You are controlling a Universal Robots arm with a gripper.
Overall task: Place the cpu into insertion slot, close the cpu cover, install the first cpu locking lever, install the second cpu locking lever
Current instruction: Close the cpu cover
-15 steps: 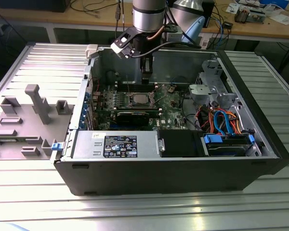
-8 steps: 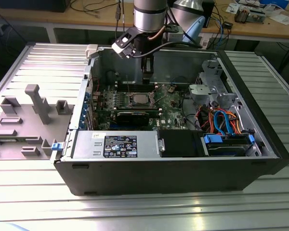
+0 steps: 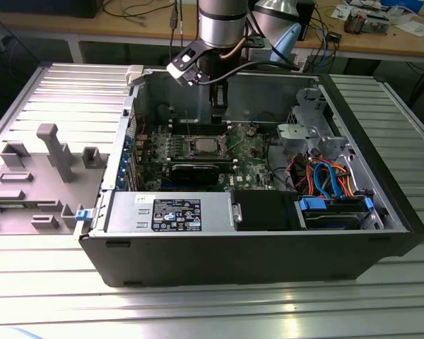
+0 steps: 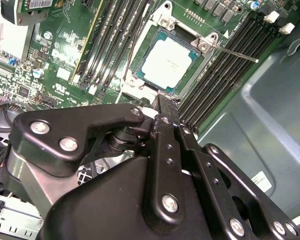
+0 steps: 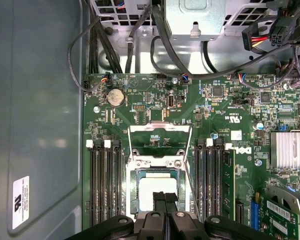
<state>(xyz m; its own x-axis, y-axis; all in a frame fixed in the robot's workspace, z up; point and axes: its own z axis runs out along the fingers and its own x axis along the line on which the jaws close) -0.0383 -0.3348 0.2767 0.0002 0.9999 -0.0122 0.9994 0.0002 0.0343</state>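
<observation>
The cpu (image 5: 151, 189), a pale silver square, lies in the insertion slot (image 5: 135, 176) on the green board; it also shows in the second wrist view (image 4: 169, 64) and the exterior view (image 3: 203, 146). The cpu cover (image 5: 160, 128), a silvery frame, is flipped open and lies back from the slot toward the coin battery. A thin locking lever (image 4: 237, 53) sticks out sideways from the socket corner, unlatched. My gripper (image 5: 165, 196) hovers above the cpu's edge with its black fingers together and nothing between them. In the exterior view the gripper (image 3: 219, 120) hangs just behind the socket.
Black memory slots (image 5: 104, 180) flank the socket on both sides. A coin battery (image 5: 115, 97), a finned heat sink (image 5: 290, 149) and loose cables (image 3: 325, 176) lie around it. The case wall (image 5: 35, 125) stands close by. A grey parts fixture (image 3: 35, 176) sits outside the case.
</observation>
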